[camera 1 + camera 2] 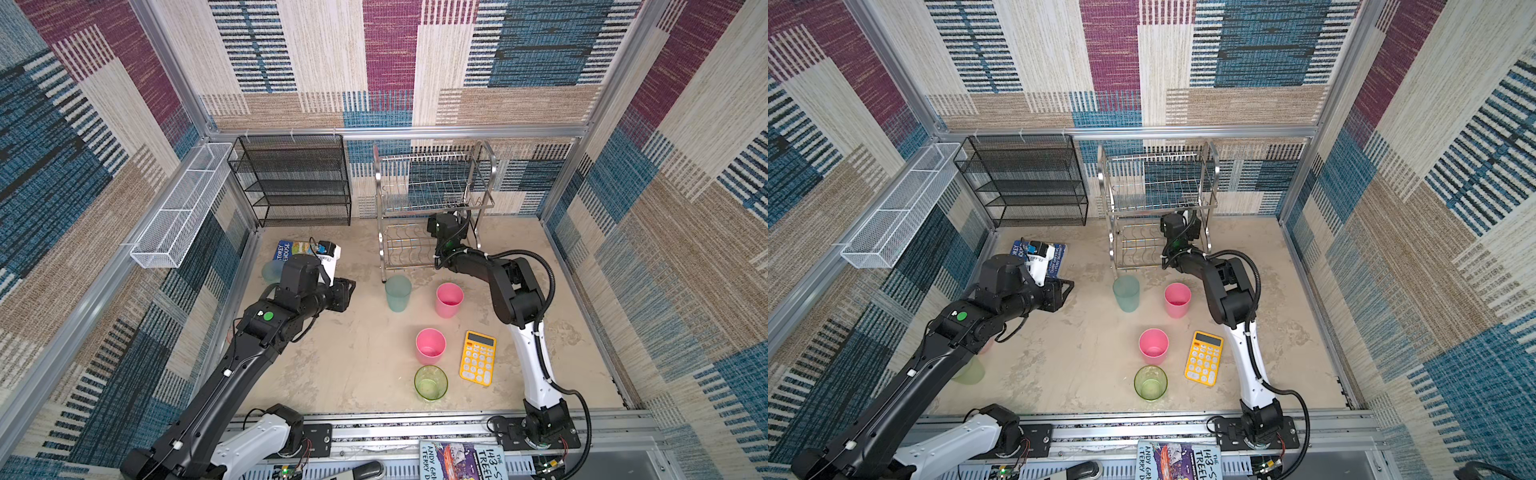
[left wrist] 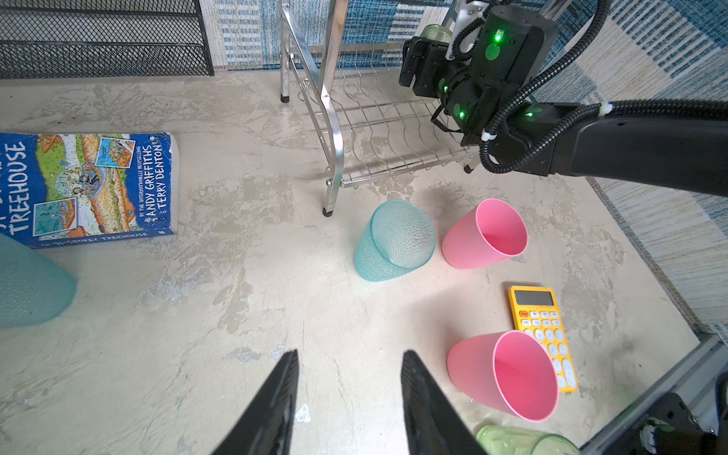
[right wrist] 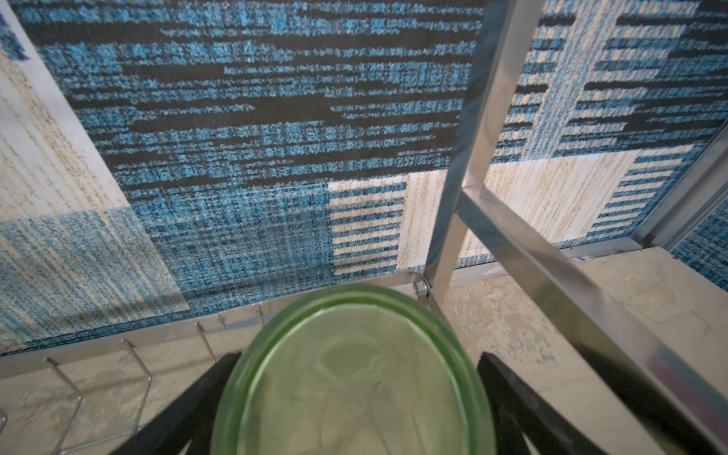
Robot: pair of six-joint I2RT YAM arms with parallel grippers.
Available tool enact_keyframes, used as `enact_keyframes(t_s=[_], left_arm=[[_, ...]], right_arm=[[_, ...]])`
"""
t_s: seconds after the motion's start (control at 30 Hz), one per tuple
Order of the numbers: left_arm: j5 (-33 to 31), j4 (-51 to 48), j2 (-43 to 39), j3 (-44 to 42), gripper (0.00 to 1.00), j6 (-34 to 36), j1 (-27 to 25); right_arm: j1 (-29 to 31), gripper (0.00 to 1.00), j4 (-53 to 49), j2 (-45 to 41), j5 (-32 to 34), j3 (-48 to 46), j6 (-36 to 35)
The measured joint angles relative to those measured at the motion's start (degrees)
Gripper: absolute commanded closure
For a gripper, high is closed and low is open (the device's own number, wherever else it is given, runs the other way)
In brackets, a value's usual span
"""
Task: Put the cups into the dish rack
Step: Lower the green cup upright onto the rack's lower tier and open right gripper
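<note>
Showing between right gripper (image 3: 359, 356) fingers: green cup (image 3: 354, 402) (top views hide it).

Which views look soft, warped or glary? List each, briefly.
Right wrist view: the green cup looms close and soft. Left wrist view: wide-angle bend leans the pink cup outward; the edge teal cup is blurred. Both top views: glints on the dish rack.

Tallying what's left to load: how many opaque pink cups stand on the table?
2. One pink cup stands right of the teal cup, near the dish rack; the other pink cup stands left of the yellow calculator. The left arm may hide more.
</note>
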Motion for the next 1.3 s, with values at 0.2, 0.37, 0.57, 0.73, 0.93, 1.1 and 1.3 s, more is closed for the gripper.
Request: enact_keyframes(t_s=[0.2,0.37,0.57,0.73,0.93,1.1,1.3], left_arm=[[0.0,0.0,0.0,0.0,0.5,0.0,0.0],[0.0,0.0,-0.2,-0.3,0.49,0.0,0.0],[-0.2,0.2,-0.4,-0.5,0.48,0.0,0.0],[-1.1,0.2,-0.5,-0.5,0.37,0.4,0.0],[-1.5,0.4,-1.2,-1.1,0.28,1.0,0.0],[-1.6,0.8,-1.2,-1.1,0.27,1.1,0.0],[-1.7,0.8,-1.2,-1.1,0.27,1.3,0.0]], right_arm=[[0.0,0.0,0.3,-1.5,-1.1,-3.3,-0.3],[0.0,0.0,1.9,-2.9,-2.1,-6.6,-0.4],[0.0,0.0,6.1,-4.7,-3.8,-11.5,-0.9],[0.0,0.0,9.4,-6.8,-5.0,-15.4,-1.0],[0.1,0.0,13.4,-9.8,-6.8,-20.3,-1.0],[0.1,0.0,15.8,-12.4,-8.0,-24.1,-1.0],[0.8,0.0,17.6,-15.2,-8.9,-28.8,-1.0]])
